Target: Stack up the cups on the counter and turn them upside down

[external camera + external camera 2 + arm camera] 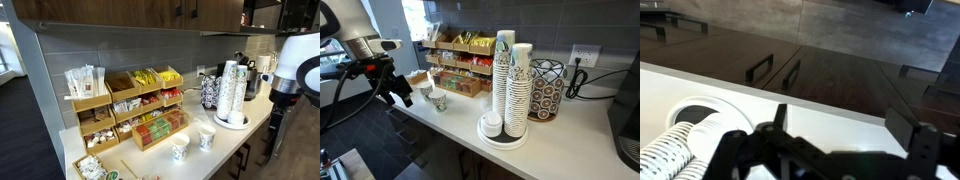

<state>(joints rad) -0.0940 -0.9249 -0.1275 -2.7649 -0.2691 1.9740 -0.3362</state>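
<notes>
We are watching the end effector (396, 92) hovering off the front edge of the counter (455, 128), jaws spread wide and gripping nothing. Beyond it, apart, the cups (426, 94) are standing upright side by side on the counter, ahead of the snack racks (458, 62).

The wrist view's lower edge cuts off the base of the tool (852, 128).

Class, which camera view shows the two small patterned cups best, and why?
An exterior view: the cups stand upright and apart on the counter, with nothing in front of them. In an exterior view the cups look smaller, close to the gripper. The wrist view does not show them.
</notes>
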